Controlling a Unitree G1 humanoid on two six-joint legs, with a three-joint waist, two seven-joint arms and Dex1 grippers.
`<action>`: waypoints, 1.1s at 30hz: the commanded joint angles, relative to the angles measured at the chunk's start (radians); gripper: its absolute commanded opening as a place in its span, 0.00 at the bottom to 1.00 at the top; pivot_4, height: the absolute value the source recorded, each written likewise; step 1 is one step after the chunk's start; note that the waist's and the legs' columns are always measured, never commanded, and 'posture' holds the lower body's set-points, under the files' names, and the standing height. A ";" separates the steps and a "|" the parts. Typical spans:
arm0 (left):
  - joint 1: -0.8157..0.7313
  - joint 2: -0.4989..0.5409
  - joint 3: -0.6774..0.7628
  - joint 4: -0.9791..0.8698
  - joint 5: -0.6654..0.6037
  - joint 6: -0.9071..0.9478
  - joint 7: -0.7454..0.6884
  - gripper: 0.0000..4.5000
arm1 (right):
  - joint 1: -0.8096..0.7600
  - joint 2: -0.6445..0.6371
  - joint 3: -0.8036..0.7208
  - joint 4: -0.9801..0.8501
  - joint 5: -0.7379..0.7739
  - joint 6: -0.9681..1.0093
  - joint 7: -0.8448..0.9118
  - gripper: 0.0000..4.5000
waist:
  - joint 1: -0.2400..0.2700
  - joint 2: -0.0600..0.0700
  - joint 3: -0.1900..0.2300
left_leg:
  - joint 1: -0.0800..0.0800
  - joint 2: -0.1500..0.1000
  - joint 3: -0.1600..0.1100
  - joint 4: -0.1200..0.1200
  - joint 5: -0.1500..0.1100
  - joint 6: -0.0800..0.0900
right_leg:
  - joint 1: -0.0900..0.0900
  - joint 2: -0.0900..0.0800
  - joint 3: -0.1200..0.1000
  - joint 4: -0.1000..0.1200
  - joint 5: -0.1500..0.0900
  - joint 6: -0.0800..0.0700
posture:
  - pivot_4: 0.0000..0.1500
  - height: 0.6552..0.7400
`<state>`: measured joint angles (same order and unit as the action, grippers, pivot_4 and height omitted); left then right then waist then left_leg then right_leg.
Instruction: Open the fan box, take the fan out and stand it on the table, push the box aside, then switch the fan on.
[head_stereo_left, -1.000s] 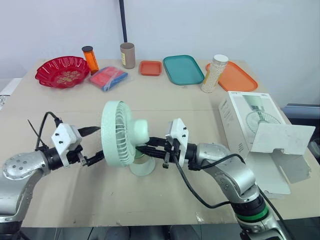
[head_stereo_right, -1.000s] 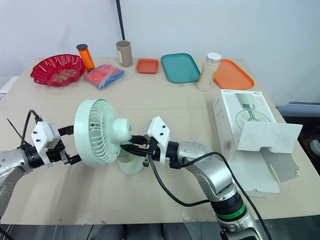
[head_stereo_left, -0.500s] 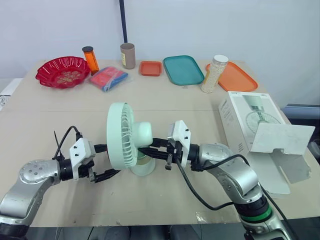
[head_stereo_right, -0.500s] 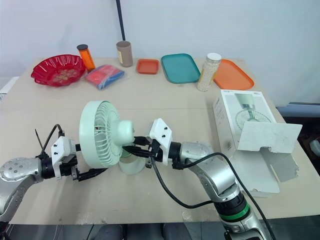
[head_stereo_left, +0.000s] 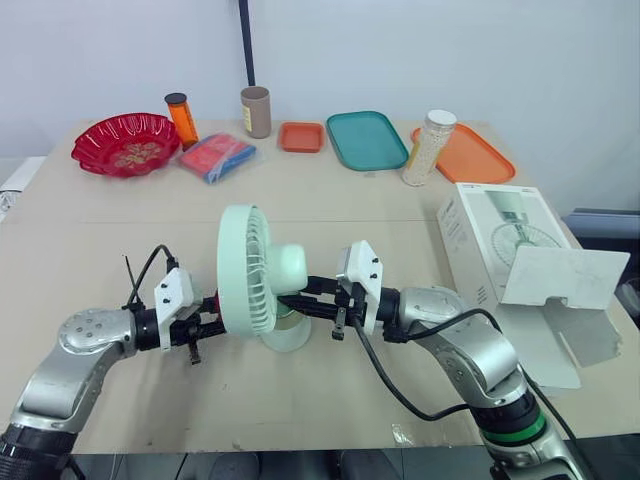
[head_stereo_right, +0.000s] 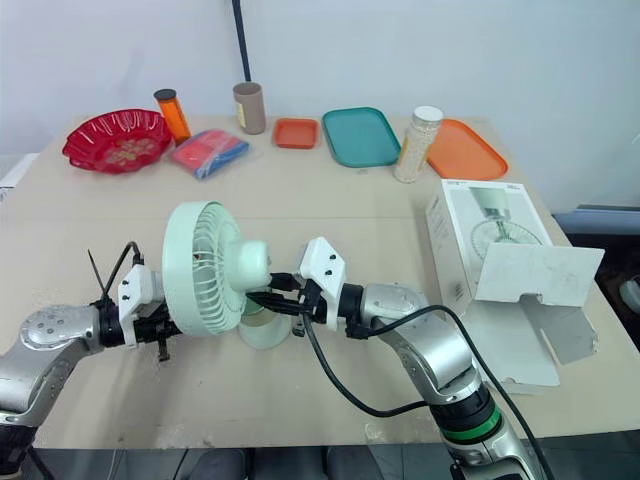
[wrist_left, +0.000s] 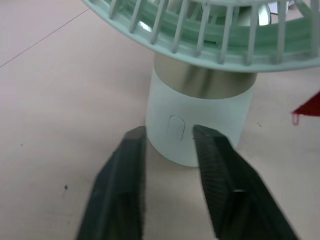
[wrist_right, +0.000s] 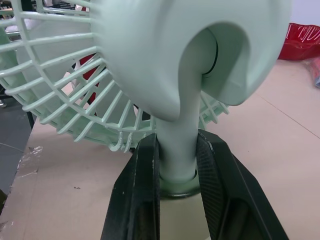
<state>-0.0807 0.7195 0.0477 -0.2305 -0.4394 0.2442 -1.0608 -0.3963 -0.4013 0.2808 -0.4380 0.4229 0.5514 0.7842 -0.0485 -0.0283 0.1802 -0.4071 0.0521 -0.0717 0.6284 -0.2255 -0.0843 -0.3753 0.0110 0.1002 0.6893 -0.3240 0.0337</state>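
**Left gripper** (wrist_left: 169, 137): low over the table toward its near edge, left of centre, aimed at the foot of the fan (head_stereo_left: 262, 285). Its fingers (wrist_left: 125, 170) are a small way apart with nothing between them. The tips are just short of the base (wrist_left: 215, 115); I cannot tell whether they touch it. Judged reason: lined up to press the switch, the task's last step.

**Fan:** upright on its round base near the middle of the table, guard facing the robot's left.

**Right gripper** (wrist_right: 177, 142): reaches in from the right behind the guard. Both fingers are closed on the stem (wrist_right: 175, 125), one each side, just above the base. Judged reason: bracing the fan so a push from the other side neither slides nor tips it.

**Box** (head_stereo_left: 480, 235): near the right edge, well apart from the fan, flap (head_stereo_left: 565, 277) hanging open. It looks already pushed aside.

**Views:** the left wrist view gives a small oblong switch (wrist_left: 176, 126) on the base front, between the fingertips; in the head views the guard covers that spot. The right wrist view gives the clamp on the stem; the head views give the approach but leave the contact unresolved.
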 joint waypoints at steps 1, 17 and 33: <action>-0.010 -0.004 0.000 0.001 0.002 -0.017 -0.008 0.01 | -0.007 0.000 0.003 -0.031 -0.003 -0.023 0.007 0.20 | 0.000 0.000 0.000 | 0.000 0.000 0.000 0.000 0.000 0.000 | 0.000 0.000 0.000 0.000 0.000 0.000 | 1.00 1.00; -0.026 -0.055 -0.049 0.029 0.048 -0.046 0.009 0.01 | -0.021 0.005 0.002 -0.019 -0.014 -0.016 0.004 0.20 | 0.001 0.000 0.000 | 0.000 0.000 0.000 0.001 0.000 0.000 | 0.001 0.000 0.000 0.001 0.000 0.000 | 1.00 1.00; -0.032 -0.094 -0.070 0.029 0.059 -0.045 0.020 0.01 | -0.025 0.014 0.007 -0.025 -0.019 -0.006 -0.002 0.20 | 0.001 0.000 0.000 | 0.000 0.000 -0.001 0.003 0.000 0.000 | 0.001 0.000 -0.001 0.001 0.000 0.000 | 1.00 1.00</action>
<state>-0.1043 0.6357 -0.0101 -0.1799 -0.3716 0.2144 -1.0332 -0.4025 -0.3930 0.2818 -0.4365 0.4002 0.5510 0.7827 -0.0478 -0.0283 0.1801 -0.4070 0.0518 -0.0726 0.6310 -0.2256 -0.0840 -0.3740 0.0109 0.0993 0.6905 -0.3240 0.0337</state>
